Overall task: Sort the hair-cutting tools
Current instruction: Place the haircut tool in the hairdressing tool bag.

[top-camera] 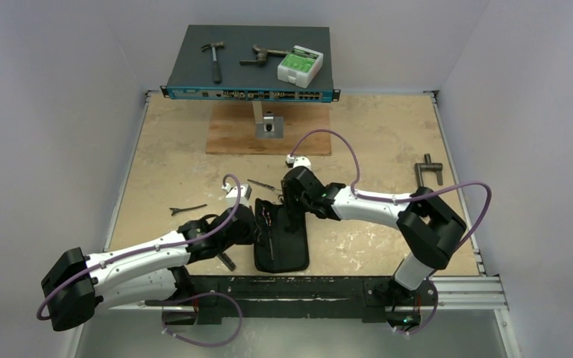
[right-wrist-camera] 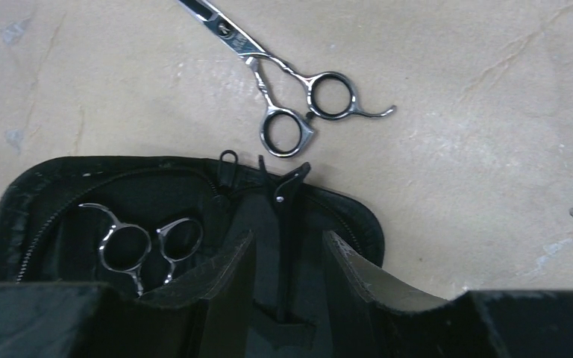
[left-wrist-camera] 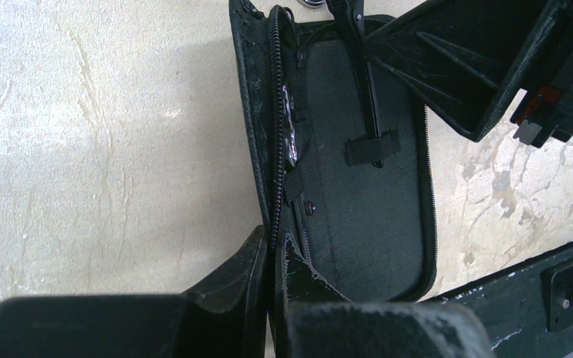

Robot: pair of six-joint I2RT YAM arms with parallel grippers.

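A black zip case (top-camera: 291, 250) lies open near the table's front edge. My left gripper (left-wrist-camera: 274, 250) is shut on the zipper edge of its left flap (left-wrist-camera: 257, 112). One pair of silver scissors (right-wrist-camera: 140, 245) sits inside the case. A thin black hair clip (right-wrist-camera: 286, 209) is tucked under an elastic strap (left-wrist-camera: 373, 149) in the case. My right gripper (right-wrist-camera: 289, 242) is open and straddles that clip, with a gap on both sides. A second pair of scissors (right-wrist-camera: 298, 97) lies on the table just beyond the case. Another black clip (top-camera: 186, 209) lies to the left.
At the back, a dark network switch (top-camera: 194, 74) carries a hammer (top-camera: 213, 60), a rusty tool (top-camera: 262, 54) and a green-and-white box (top-camera: 300, 66). A wooden board (top-camera: 231, 138) lies under it. A grey T-shaped bar (top-camera: 429, 171) rests at the right.
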